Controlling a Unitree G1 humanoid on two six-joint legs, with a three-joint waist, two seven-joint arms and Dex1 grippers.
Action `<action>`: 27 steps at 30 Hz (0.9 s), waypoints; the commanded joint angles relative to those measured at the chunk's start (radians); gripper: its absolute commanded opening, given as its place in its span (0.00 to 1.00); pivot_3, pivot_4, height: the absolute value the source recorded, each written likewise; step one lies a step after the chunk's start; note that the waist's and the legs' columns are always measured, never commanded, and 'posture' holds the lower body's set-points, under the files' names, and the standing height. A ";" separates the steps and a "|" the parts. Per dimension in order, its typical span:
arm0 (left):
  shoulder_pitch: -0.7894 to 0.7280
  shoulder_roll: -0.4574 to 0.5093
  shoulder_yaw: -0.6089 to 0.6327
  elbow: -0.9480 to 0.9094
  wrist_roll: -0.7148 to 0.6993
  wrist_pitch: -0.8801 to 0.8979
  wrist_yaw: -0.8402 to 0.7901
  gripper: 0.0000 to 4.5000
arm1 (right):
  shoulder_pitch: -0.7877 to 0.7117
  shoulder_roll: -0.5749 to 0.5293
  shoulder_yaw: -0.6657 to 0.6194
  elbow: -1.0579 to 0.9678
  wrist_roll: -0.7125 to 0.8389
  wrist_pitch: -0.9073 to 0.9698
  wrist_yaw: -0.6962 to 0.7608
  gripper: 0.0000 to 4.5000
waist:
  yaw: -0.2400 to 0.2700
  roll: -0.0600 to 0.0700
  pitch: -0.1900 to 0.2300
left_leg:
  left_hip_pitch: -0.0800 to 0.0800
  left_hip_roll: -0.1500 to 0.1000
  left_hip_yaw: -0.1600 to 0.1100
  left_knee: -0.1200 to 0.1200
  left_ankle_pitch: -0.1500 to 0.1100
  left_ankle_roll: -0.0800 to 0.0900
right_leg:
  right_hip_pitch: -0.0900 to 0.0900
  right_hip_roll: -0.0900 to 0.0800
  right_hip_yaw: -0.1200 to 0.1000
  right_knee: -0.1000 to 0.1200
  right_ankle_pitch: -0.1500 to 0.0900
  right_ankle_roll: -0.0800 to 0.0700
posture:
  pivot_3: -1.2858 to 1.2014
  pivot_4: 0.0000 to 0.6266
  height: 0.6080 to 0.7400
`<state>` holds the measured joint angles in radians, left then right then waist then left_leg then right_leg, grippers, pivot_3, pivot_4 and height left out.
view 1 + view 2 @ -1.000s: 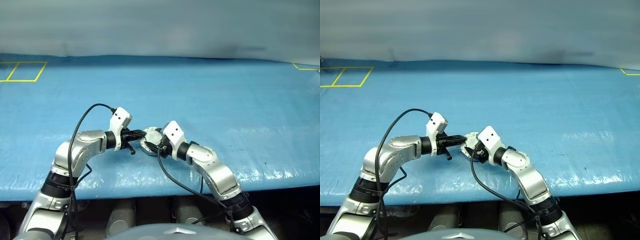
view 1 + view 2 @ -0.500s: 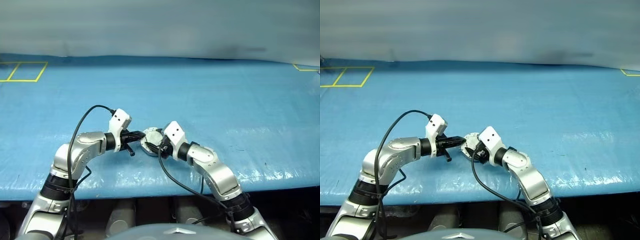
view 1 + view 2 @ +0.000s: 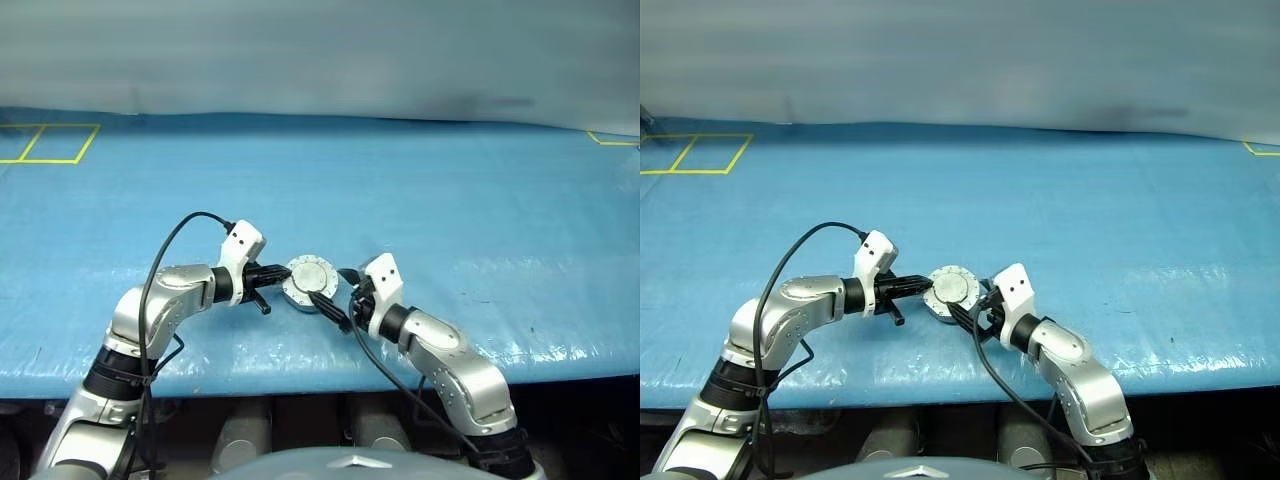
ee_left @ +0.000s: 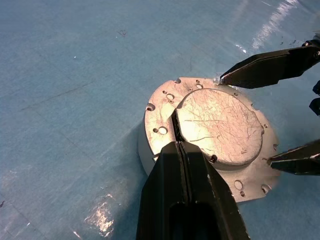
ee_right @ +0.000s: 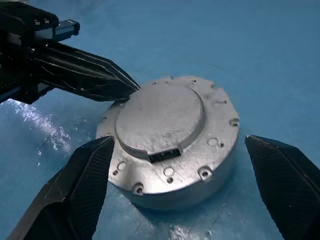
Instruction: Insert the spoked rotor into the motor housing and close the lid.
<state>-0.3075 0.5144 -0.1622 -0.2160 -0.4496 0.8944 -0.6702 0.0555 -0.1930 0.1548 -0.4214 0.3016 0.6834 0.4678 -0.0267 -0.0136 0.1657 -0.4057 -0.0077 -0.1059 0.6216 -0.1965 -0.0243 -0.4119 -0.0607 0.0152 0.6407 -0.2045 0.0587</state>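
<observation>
Lid (image 5: 162, 117) sits shut on housing (image 5: 200, 192). Left tool (image 4: 176, 145), tips together, presses lid rim at 9 o'clock; right tool (image 5: 182, 175), jaws apart, should back off w/o nudging.

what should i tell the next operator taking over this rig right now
Left gripper: shut, tips on the top edge of the round silver metal motor housing.
Right gripper: open, one finger on each side of the housing, touching nothing.
The housing sits on the blue table cover, its flat grey lid up.
Done: lid looks closed; rotor not visible, presumably inside.
Left: check the lid is seated, then withdraw both arms.
</observation>
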 commanded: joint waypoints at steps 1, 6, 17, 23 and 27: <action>0.005 0.001 -0.028 0.019 0.014 0.001 -0.014 0.00 | 0.039 0.043 -0.105 -0.113 0.120 0.116 -0.067 0.99 | 0.002 0.001 0.000 | -0.001 0.000 0.000 0.000 0.000 0.000 | -0.001 0.000 0.000 0.000 0.000 0.000 | 0.52 0.24 1.00; 0.000 0.002 -0.031 0.024 0.022 -0.010 -0.029 0.00 | 0.070 0.138 -0.279 -0.158 0.359 0.273 -0.130 0.99 | 0.004 0.001 0.000 | -0.002 0.000 0.000 0.000 0.000 0.000 | -0.002 0.000 0.000 0.000 0.000 0.000 | 0.52 0.24 1.00; 0.006 0.005 -0.027 0.022 0.030 -0.020 -0.041 0.00 | 0.008 0.337 -0.430 -0.005 0.724 0.493 -0.406 0.99 | 0.004 0.002 0.001 | -0.005 0.000 -0.001 0.000 0.000 0.000 | -0.004 0.000 -0.001 -0.002 0.000 0.000 | 0.52 0.24 1.00; 0.010 0.004 -0.025 0.016 0.030 -0.024 -0.041 0.00 | -0.015 0.362 -0.436 0.106 0.870 0.465 -0.498 0.99 | 0.002 0.003 0.001 | -0.005 0.000 -0.001 -0.001 0.000 0.000 | -0.003 0.000 -0.001 -0.004 0.000 0.000 | 0.52 0.24 1.00; 0.010 0.003 -0.024 0.018 0.031 -0.027 -0.039 0.00 | -0.019 0.360 -0.399 0.133 0.962 0.441 -0.541 0.99 | 0.000 0.004 0.001 | -0.005 0.000 -0.001 -0.001 0.000 0.000 | -0.003 0.000 -0.002 -0.004 0.000 0.000 | 0.52 0.24 1.00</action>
<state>-0.3096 0.5165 -0.1660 -0.2030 -0.4314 0.8618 -0.7094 0.0497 0.0816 -0.2752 -0.2950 1.2201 1.1291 -0.0543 -0.0264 -0.0100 0.1664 -0.4110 -0.0076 -0.1072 0.6205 -0.1965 -0.0239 -0.4151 -0.0608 0.0136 0.6367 -0.2044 0.0587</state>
